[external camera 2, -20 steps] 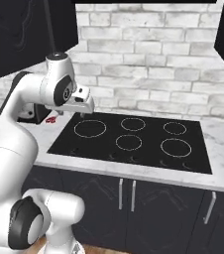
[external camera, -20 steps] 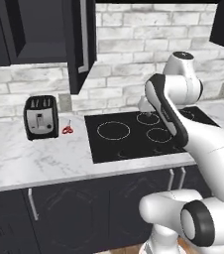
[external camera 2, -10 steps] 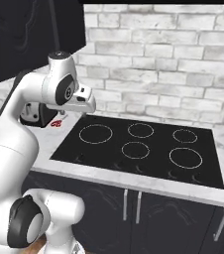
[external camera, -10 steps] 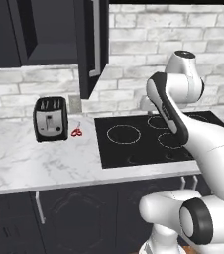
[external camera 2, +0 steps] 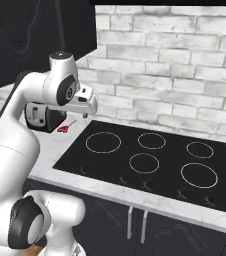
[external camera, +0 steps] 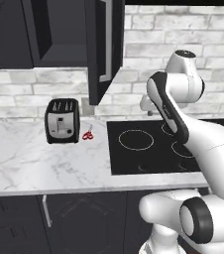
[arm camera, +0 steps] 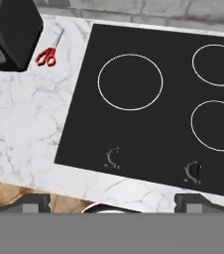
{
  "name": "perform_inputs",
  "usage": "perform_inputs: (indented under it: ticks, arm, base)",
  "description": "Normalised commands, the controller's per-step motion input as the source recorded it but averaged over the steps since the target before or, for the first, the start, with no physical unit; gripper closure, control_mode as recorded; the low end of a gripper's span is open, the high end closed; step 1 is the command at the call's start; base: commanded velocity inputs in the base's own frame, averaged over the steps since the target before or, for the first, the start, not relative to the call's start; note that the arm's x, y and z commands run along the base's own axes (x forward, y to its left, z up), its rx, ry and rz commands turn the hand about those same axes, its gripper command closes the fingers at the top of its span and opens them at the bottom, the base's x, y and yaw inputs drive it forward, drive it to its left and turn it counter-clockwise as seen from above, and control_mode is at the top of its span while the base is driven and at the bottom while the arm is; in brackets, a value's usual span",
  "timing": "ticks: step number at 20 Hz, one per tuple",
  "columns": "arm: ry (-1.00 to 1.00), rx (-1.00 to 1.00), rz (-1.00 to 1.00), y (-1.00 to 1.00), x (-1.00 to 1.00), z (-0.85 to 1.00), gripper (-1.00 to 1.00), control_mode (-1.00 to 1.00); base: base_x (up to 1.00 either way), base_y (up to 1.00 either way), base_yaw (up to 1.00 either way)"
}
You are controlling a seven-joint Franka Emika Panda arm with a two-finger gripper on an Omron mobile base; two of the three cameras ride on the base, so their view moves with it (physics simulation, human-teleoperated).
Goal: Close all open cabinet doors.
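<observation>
The base has turned left, so toaster (external camera: 62, 120) and scissors (external camera: 87, 134) now sit further right in the left base view than a second ago. The arm is folded high, elbow up, wrist bent in front of the stove (external camera 2: 155, 160). The hand (external camera 2: 87, 101) hangs in front of the stove, near the counter's front edge, facing down, fingers spread wide and holding nothing. The open cabinet door (external camera: 104, 44) juts out above the counter (external camera: 44, 168), left of the arm.

The arm (external camera: 183, 129) is glossy white with rounded, thick links. Its joints are dark grey rings, and one black stripe runs along the upper link.
</observation>
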Motion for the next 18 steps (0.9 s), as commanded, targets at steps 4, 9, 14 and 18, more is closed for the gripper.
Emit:
perform_inputs:
  ticks: [4, 9, 14, 18]
  arm:
    - [0.0, 0.0, 0.0, 0.0, 0.0, 0.0, -1.0, 1.0]
    - [0.0, 0.0, 0.0, 0.0, 0.0, 0.0, -1.0, 1.0]
    - [0.0, 0.0, 0.0, 0.0, 0.0, 0.0, -1.0, 1.0]
    - [0.0, 0.0, 0.0, 0.0, 0.0, 0.0, -1.0, 1.0]
  base:
    - [0.24, 0.02, 0.15]
    - [0.09, 0.0, 0.08]
    - [0.0, 0.0, 0.0]
    - [0.0, 0.0, 0.0]
